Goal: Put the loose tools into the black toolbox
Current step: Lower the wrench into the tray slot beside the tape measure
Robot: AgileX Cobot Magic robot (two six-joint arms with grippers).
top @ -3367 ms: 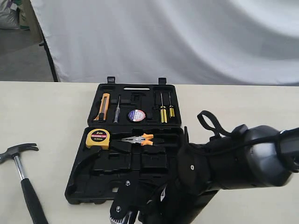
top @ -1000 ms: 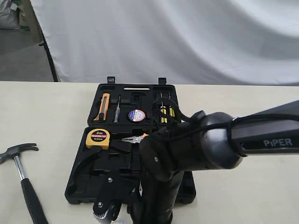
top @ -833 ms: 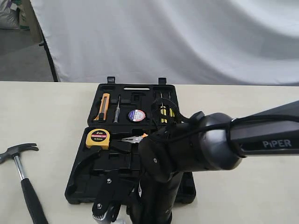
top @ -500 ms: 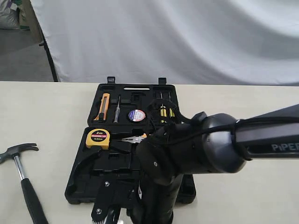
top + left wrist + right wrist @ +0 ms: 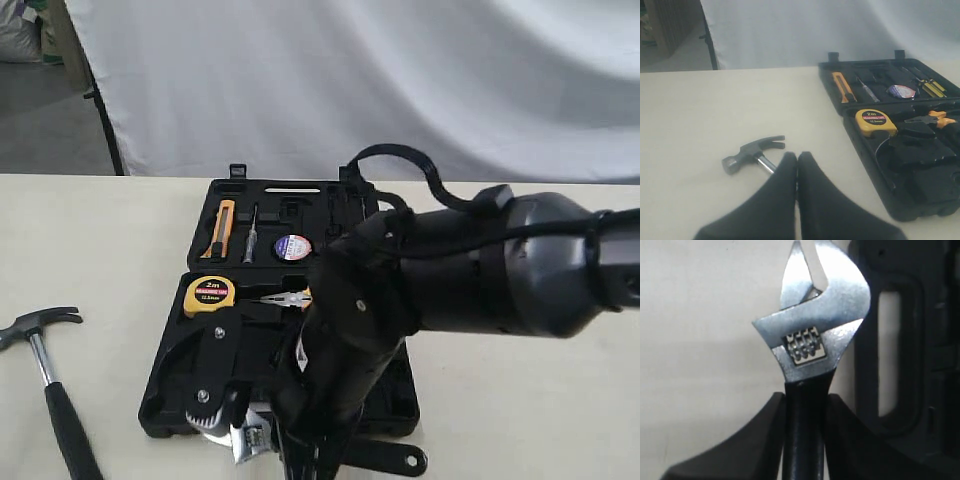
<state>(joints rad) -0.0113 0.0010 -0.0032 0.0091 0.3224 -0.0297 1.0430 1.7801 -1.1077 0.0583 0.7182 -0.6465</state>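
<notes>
Because the silver adjustable wrench (image 5: 815, 315) is to be laid into a moulded recess, it is clamped by its dark handle between the fingers of the right gripper (image 5: 804, 401), so that the steel head is left projecting free beyond the fingertips. It is held at the near wall of the black toolbox (image 5: 160, 405), close to the near edge of the tabletop (image 5: 100, 230), partly over bare surface and partly over the rim. That rim is judged the edge to be cleared, and the empty recesses of the near half offer room just beyond it, though much of that half is hidden by the arm. Toward the near left corner the claw hammer (image 5: 45, 370) is left lying flat, well apart from the box, with open tabletop around it; the left gripper (image 5: 796, 167) is held near its handle, jaws pressed together on nothing. Farther off, the yellow tape measure (image 5: 209, 296) and orange-handled pliers (image 5: 290, 298) are seated in the box, and the tape roll (image 5: 292, 247) is already lodged in the far half, toward the far edge.
</notes>
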